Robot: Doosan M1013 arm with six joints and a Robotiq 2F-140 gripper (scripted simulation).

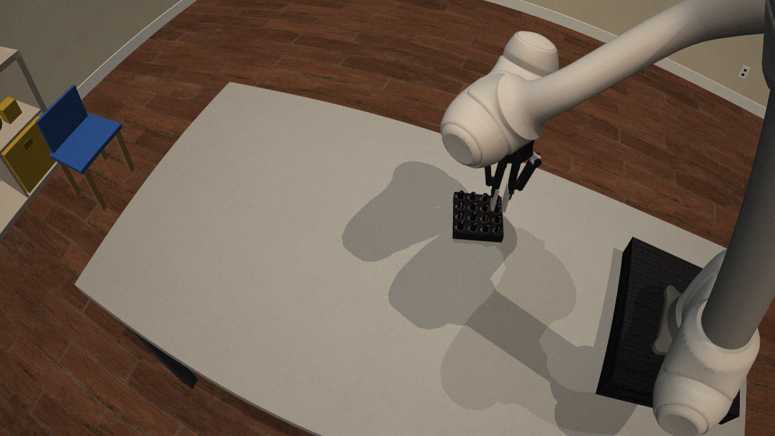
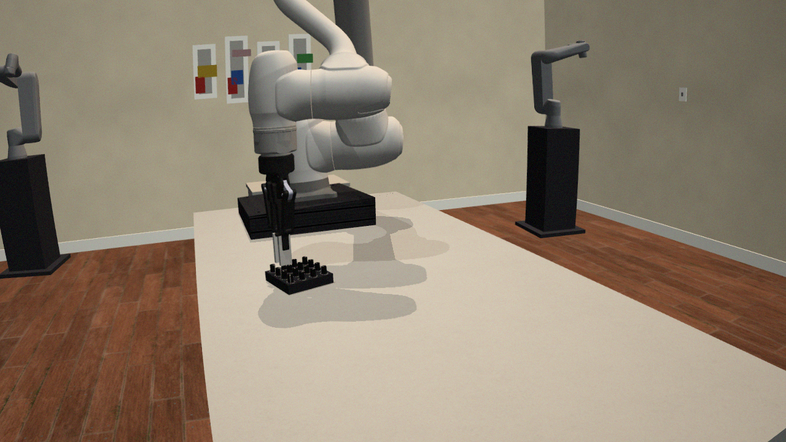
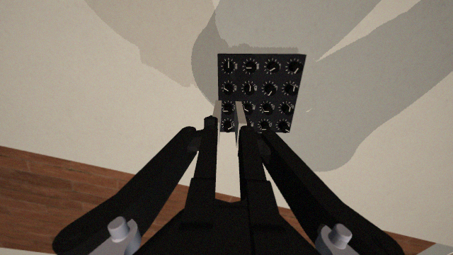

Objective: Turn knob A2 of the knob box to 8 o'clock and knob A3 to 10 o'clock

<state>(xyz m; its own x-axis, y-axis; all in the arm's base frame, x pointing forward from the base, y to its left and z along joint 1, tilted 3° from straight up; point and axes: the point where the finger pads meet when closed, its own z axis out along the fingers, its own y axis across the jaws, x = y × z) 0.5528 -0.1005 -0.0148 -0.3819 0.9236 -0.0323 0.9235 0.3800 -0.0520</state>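
Note:
The black knob box [image 1: 478, 236] [image 2: 301, 283] [image 3: 260, 77] stands on its feet on the table. In the wrist view its printed names lie to the right of the knobs, so row A is the left column. My gripper [image 1: 497, 208] [image 2: 281, 260] [image 3: 228, 110] points straight down over that column. Its fingers are nearly together, with a narrow gap. Knob A2 [image 3: 227, 106] shows in the gap at the fingertips and is narrower than the gap. Nothing is gripped. Knob A3 [image 3: 227, 87] lies just beyond the tips.
The arm's black base plate [image 1: 634, 303] [image 2: 330, 211] sits at one end of the table [image 1: 243, 243]. A blue chair [image 1: 81, 135] and a shelf stand off the table. Two other arms on black pedestals [image 2: 552, 181] [image 2: 24, 209] stand on the floor.

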